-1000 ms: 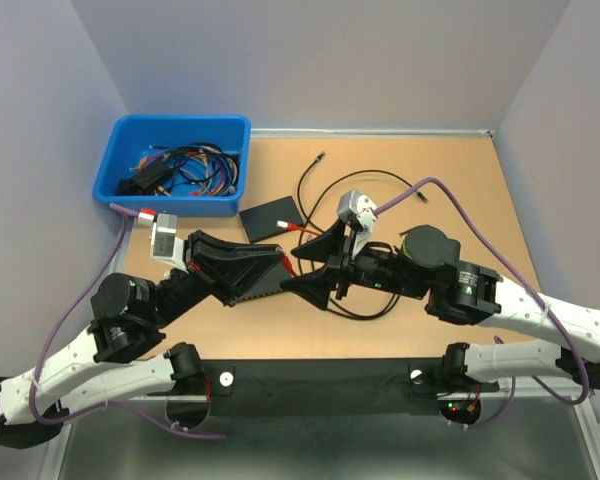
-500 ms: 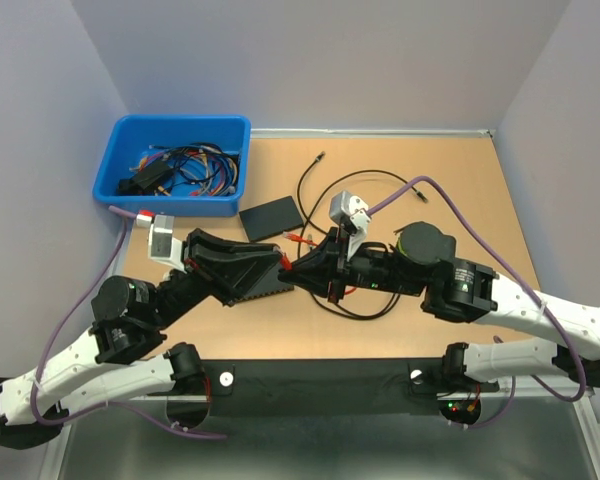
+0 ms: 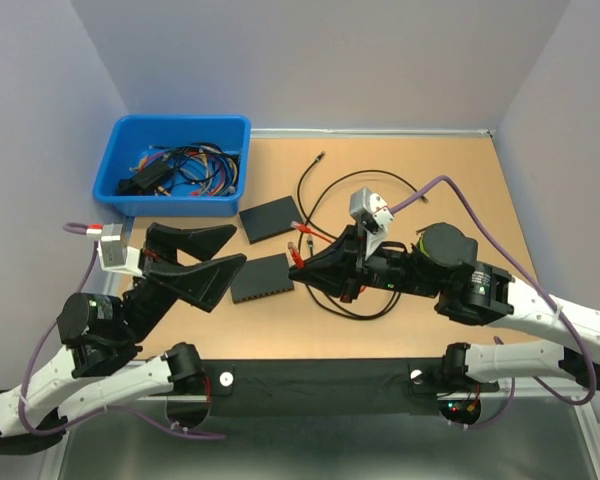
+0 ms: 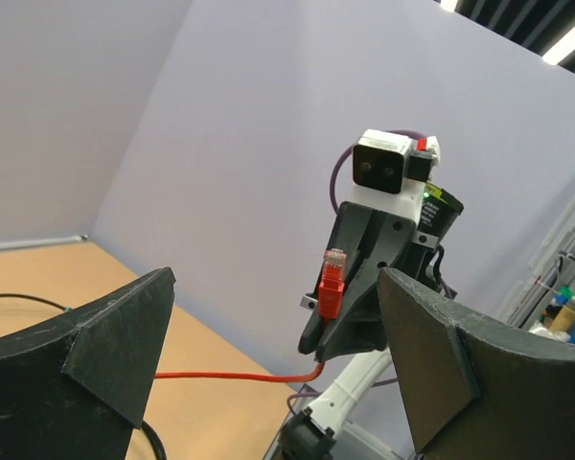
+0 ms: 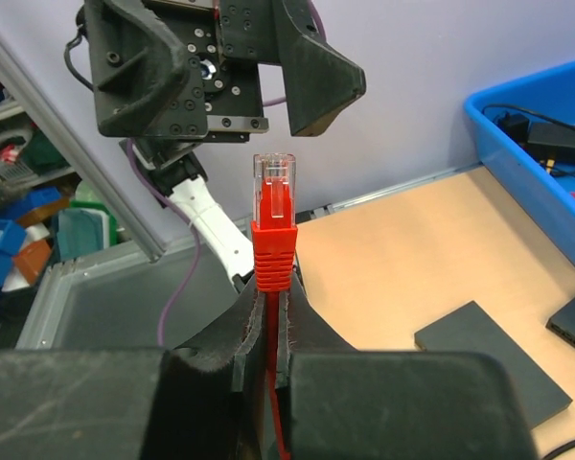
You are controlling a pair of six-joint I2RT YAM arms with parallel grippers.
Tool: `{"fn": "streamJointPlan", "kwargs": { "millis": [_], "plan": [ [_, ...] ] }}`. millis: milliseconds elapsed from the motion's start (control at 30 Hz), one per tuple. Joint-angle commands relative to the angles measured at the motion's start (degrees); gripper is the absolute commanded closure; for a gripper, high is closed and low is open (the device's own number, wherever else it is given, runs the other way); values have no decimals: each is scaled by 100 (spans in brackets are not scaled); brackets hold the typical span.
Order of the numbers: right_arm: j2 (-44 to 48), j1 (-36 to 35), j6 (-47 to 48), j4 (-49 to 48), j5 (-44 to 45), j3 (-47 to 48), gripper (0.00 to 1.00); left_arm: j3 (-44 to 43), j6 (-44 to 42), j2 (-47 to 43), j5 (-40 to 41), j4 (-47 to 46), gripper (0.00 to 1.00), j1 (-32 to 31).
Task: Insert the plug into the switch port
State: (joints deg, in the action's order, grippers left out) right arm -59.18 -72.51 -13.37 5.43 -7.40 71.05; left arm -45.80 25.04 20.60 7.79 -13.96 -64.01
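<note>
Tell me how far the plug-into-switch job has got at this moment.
Done: the red plug is picked up, pinched just below its boot in the shut right gripper, with the connector tip sticking out. In hand: the plug is held high above the table but is not in any port. The left gripper is open high above the table, holding nothing. Left: line the plug up with a port and push it in.

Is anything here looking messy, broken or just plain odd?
Nothing looks broken or spilled. The untidiest thing is a loose black cable looping over the table, partly under the right arm. The right hand pinches the red cable just below its plug; the left hand hangs open, empty.
</note>
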Motion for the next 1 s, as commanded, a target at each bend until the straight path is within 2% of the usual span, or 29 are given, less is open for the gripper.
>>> {"fn": "streamJointPlan", "kwargs": {
  "millis": [0, 367, 500, 567, 700, 867, 967],
  "plan": [
    [179, -26, -78, -367, -166, -21, 100, 0, -131, -82, 231, -63, 1, -6],
    [-23, -26, -184, -367, -447, -47, 100, 124, -262, -21, 126, -213, 5, -6],
    [-208, -35, -298, -341, 9, -310, 100, 115, -298, 145, 345, 50, 6, -7],
    [-322, -26, -368, -201, 464, -416, 100, 98, -193, 251, 705, 401, 8, -6],
    [-647, -26, -491, 579, 1178, -407, 100, -78, -96, 725, 1101, 973, 9, -7],
    [-648, -26, -623, 731, 1241, -592, 100, 88, -175, 911, 646, 571, 12, -6],
    [-595, -26, -650, 731, 1258, -548, 100, 273, -131, 884, 548, 447, 18, -6]
  ]
}}
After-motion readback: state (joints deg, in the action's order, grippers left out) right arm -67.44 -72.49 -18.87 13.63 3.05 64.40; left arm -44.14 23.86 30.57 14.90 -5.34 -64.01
